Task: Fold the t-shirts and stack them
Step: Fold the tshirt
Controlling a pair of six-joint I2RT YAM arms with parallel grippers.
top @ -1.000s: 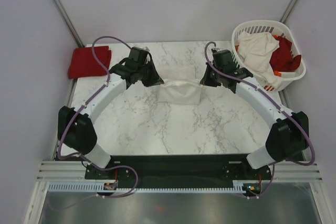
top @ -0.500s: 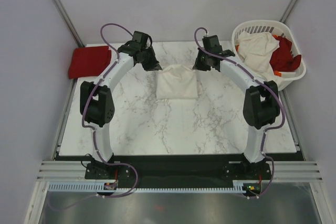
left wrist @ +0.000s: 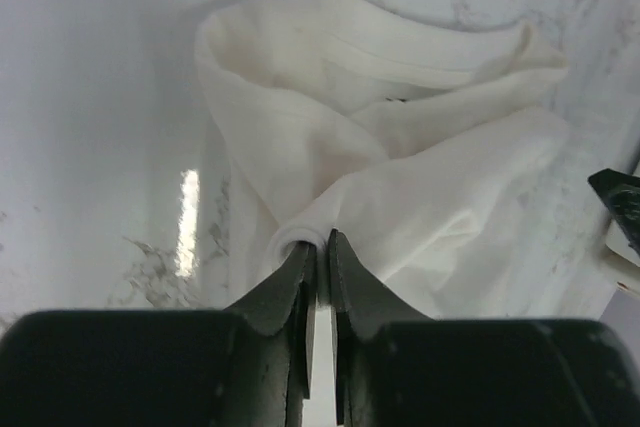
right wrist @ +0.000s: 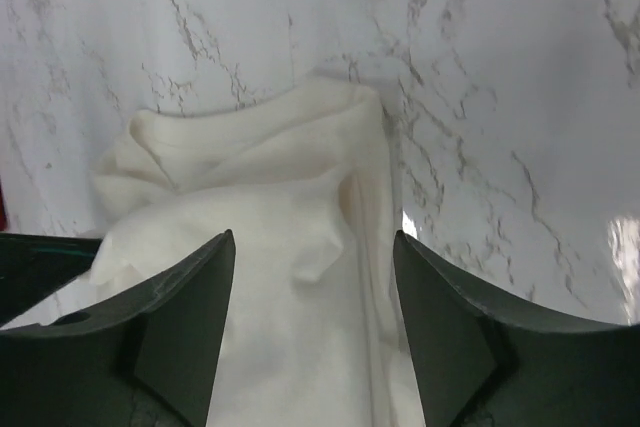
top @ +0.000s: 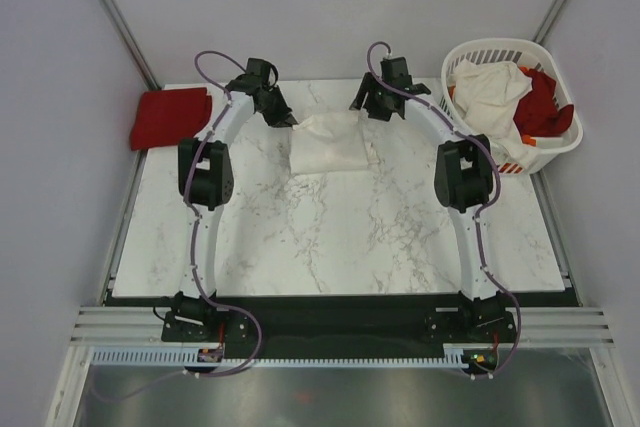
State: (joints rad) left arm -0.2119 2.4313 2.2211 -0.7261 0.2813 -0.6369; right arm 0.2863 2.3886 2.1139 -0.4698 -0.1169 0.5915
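Observation:
A cream-white t-shirt (top: pixel 330 147) lies folded into a small bundle at the back middle of the marble table (top: pixel 330 237). My left gripper (top: pixel 284 118) is at the bundle's left far corner. In the left wrist view its jaws (left wrist: pixel 322 239) stand a thin slit apart, with a fold of the t-shirt (left wrist: pixel 400 147) caught at their tips. My right gripper (top: pixel 367 107) hovers over the right far corner. It (right wrist: pixel 313 237) is wide open above the cloth (right wrist: pixel 260 167) and holds nothing. A folded red t-shirt (top: pixel 170 117) lies at the back left.
A white slatted laundry basket (top: pixel 553 152) stands at the back right, on the table's corner, holding a cream shirt (top: pixel 493 92) and a red one (top: pixel 543 107). Both arms stretch far out toward the back wall.
Both arms have reached farther back, dragging the cream t-shirt toward the far edge. The right gripper has opened and let go of the cloth. The left jaws have eased apart slightly.

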